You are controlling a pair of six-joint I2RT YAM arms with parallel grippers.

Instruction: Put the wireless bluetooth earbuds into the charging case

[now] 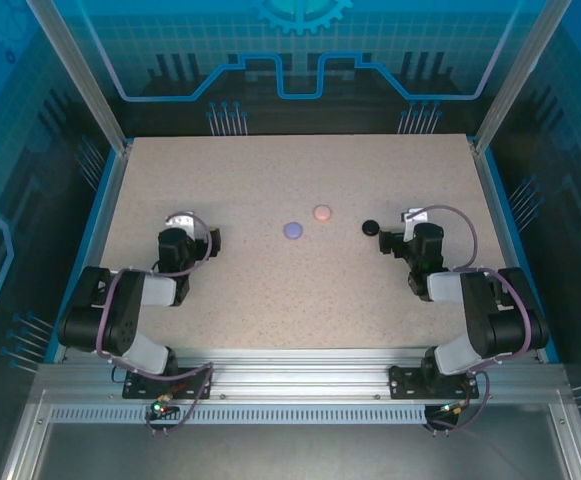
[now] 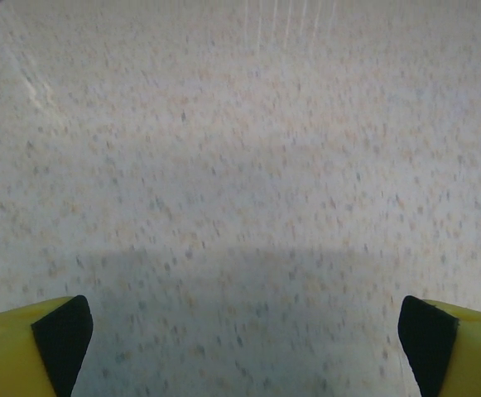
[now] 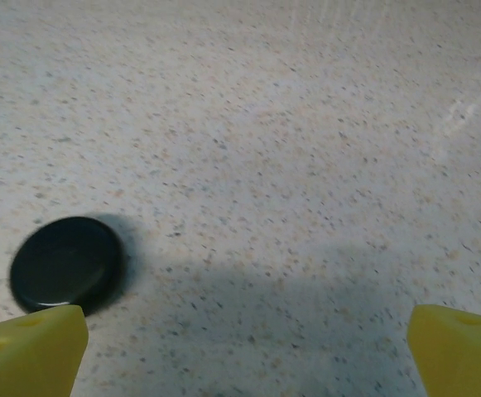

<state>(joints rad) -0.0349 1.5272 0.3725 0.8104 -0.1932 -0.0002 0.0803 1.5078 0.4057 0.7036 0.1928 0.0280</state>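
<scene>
Three small round charging cases lie shut near the table's middle: a lilac case (image 1: 292, 230), a pink case (image 1: 321, 213) and a black case (image 1: 370, 227). The wireless bluetooth earbuds are out of view. My right gripper (image 1: 394, 236) stands open just right of the black case. In the right wrist view the black case (image 3: 68, 265) lies just ahead of the left yellow finger (image 3: 33, 351), outside the gap of the right gripper (image 3: 248, 351). My left gripper (image 1: 206, 236) is open over bare table, well left of the lilac case. Nothing sits between the tips of the left gripper (image 2: 244, 343).
The speckled beige tabletop (image 1: 300, 290) is bordered by blue rails and aluminium posts at left (image 1: 110, 130) and right (image 1: 490, 130). Both arm bases are bolted to the metal frame (image 1: 290, 385) at the near edge.
</scene>
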